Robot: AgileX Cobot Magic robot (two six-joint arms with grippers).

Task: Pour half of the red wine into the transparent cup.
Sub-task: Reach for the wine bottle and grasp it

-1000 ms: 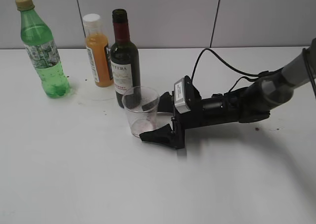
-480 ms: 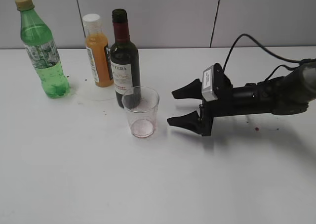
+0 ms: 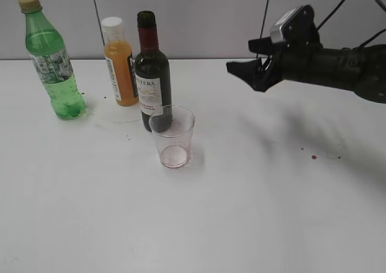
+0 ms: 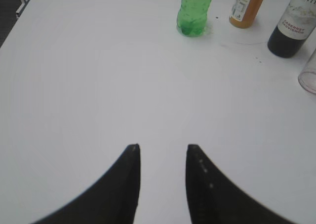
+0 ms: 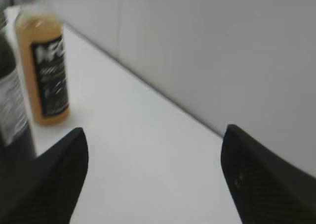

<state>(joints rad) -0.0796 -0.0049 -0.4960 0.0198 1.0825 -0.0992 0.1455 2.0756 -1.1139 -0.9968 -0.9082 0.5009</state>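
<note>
exterior slants down at table (image 3: 90, 225), wrist views share orange bottle (image 4: 247, 9)

Beside my dark-green wine bottle (image 3: 152, 74) with its white label stand an orange juice bottle (image 3: 119, 63) and a clear, red-stained cup (image 3: 172, 135).

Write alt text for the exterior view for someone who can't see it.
An open black right claw hangs above a white table, right of a wine bottle. A wine-stained transparent cup stands before the bottle; an orange juice bottle and green soda bottle stand farther left.
</note>
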